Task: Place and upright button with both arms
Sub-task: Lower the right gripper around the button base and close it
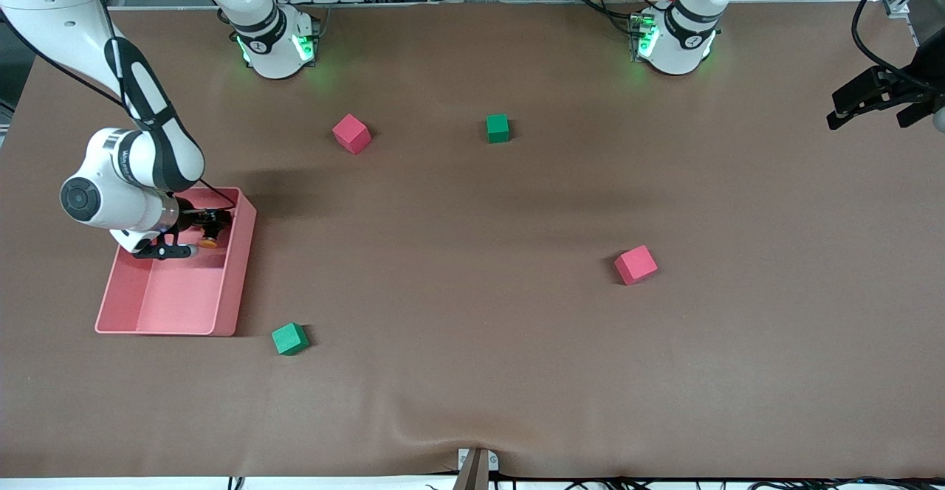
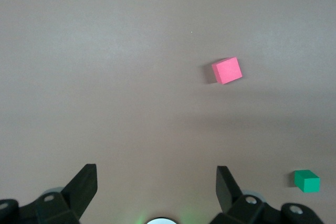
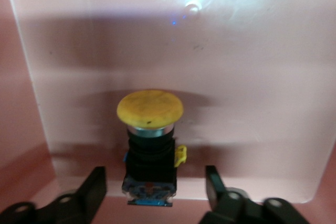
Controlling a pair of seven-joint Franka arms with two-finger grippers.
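The right gripper (image 1: 209, 230) is lowered into the pink tray (image 1: 229, 283) at the right arm's end of the table, and the button (image 3: 150, 145) is seen lying on the tray floor between its fingers (image 3: 92, 190). The fingers are spread to either side of the button's black body, a gap showing on each side, so nothing is pinched. The orange-yellow cap is turned toward the middle of the tray.

The left gripper (image 1: 878, 99) is held high over the left arm's end of the table, waiting, its fingers (image 2: 84, 187) spread wide and empty. Below it a pink cube (image 2: 227, 71) and a green cube (image 2: 307, 181) are seen on the brown table (image 1: 472, 328). Another pink cube (image 1: 351, 133) and another green cube (image 1: 290, 339) are also spotted, the latter just beside the tray's corner nearest the front camera.
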